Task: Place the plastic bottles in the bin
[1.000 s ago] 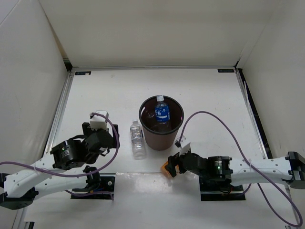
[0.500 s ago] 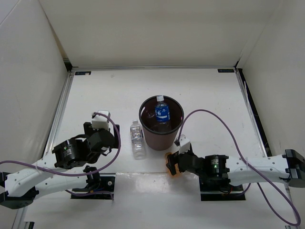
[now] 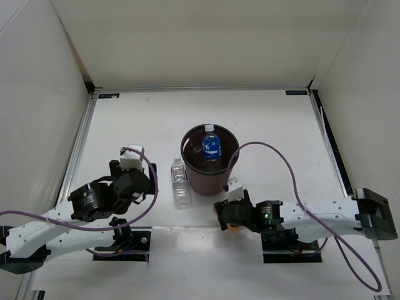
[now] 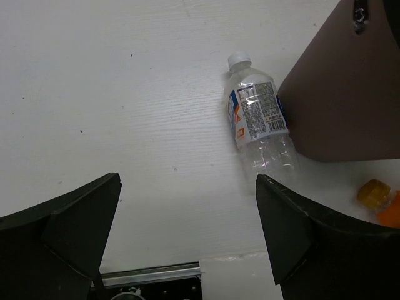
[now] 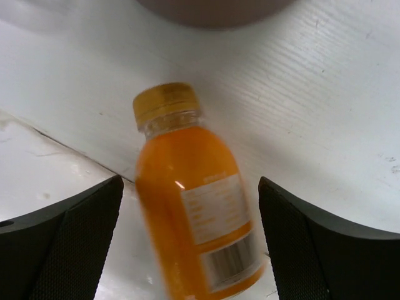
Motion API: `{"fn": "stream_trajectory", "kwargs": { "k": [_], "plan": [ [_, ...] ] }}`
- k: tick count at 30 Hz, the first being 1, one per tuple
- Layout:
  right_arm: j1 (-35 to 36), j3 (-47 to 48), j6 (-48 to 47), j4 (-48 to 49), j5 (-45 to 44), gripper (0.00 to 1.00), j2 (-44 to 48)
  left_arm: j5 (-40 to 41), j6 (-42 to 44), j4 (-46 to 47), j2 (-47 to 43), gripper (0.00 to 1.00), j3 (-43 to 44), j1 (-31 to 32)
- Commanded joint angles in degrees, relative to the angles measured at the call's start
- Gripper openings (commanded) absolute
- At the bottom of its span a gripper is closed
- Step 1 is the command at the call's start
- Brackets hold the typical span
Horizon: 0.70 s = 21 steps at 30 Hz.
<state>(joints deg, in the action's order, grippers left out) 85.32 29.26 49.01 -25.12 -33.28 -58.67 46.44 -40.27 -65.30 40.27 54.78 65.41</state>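
Observation:
The dark brown bin [image 3: 210, 175] stands mid-table with the blue-label bottle [image 3: 212, 147] upright inside it. A clear bottle with a white cap [image 3: 180, 182] lies on the table just left of the bin and also shows in the left wrist view [image 4: 257, 119]. The short orange bottle [image 5: 194, 206] lies on the table in front of the bin, cap toward the bin. My right gripper [image 5: 189, 194] is open, with one finger on each side of the bottle and a gap on both sides. My left gripper [image 4: 187, 181] is open and empty, short of the clear bottle.
The bin wall [image 4: 350, 94] fills the right of the left wrist view, with the orange bottle [image 4: 382, 201] below it. White walls enclose the table. Both arm base plates sit at the near edge, and a purple cable [image 3: 281, 169] loops beside the bin.
My right gripper has lowered in front of the bin and now covers the orange bottle in the top view. My left gripper held still.

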Motion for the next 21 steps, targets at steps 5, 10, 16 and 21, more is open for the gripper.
{"fn": "stream_trajectory", "kwargs": {
  "k": [5,10,16,21],
  "plan": [
    [2.5,4.9,1.7,2.5,1.1,0.88,-13.2,-0.1,0.1,0.4,-0.5,1.0,-0.2,-0.2],
    [5.1,12.0,2.1,-0.4,0.0,0.79,-23.2,-0.3,-0.2,0.3,-0.8,1.0,-0.2,-0.2],
    [8.1,20.6,4.5,-9.1,-4.1,0.68,-32.8,-0.3,-0.2,0.3,-1.2,1.0,-0.2,-0.2],
    [10.4,22.9,7.5,-14.2,-7.3,0.48,-33.3,-0.2,-0.6,0.3,-1.8,1.0,-0.4,-0.2]
  ]
}}
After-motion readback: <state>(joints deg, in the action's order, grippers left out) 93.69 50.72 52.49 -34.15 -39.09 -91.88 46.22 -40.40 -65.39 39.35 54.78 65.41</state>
